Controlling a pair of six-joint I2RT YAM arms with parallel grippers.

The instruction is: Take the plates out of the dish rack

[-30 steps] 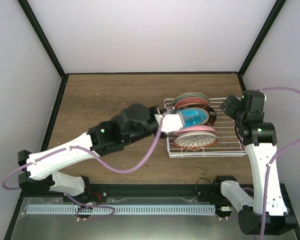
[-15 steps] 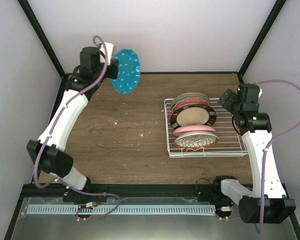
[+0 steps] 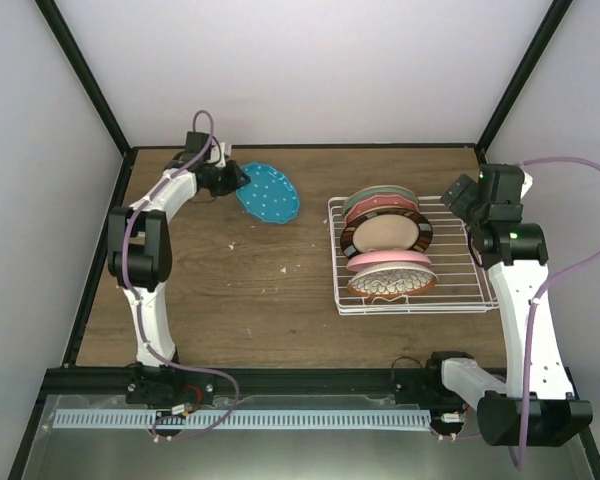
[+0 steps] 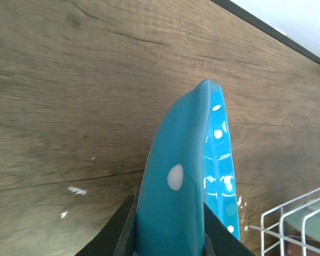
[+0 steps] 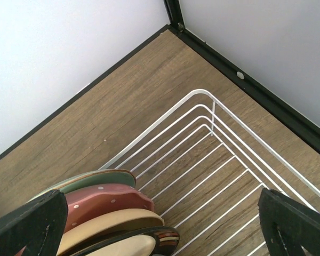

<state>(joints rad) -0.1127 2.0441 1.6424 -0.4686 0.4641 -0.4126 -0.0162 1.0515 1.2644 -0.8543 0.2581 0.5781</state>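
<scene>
Top external: the teal plate [image 3: 269, 193] is gripped at its rim by the left gripper [image 3: 234, 179], with the jaws closed onto it. The plate is carried out ahead of the jaws, low over the far left of the table [image 3: 200, 290]. Whether it touches the wood cannot be told. The dish rack [image 3: 460, 282] is set well apart from those jaws, off to the right. Six plates are stood on edge in it, far to near: pale green plate [image 3: 378, 196], red-pink plate [image 3: 385, 208], tan plate, tan dark-rimmed plate [image 3: 385, 234], pink plate [image 3: 392, 260], petal-patterned plate [image 3: 390, 283]. The right gripper [image 3: 457, 196] is held over the rack's far right corner, with the row of plates ahead of its jaws.

Left wrist: the teal plate is seen edge-on, clamped between both fingers [image 4: 122, 234], white dots showing. Bare wood is seen beyond the jaws. A rack corner is caught low to the right of the jaws.

Right wrist: the jaws are spread wide and nothing is held. Bare rack wires are seen between and ahead of the jaws. The pale green, red-pink, tan and tan dark-rimmed plates are seen packed in a row by the finger on the view's left.
</scene>
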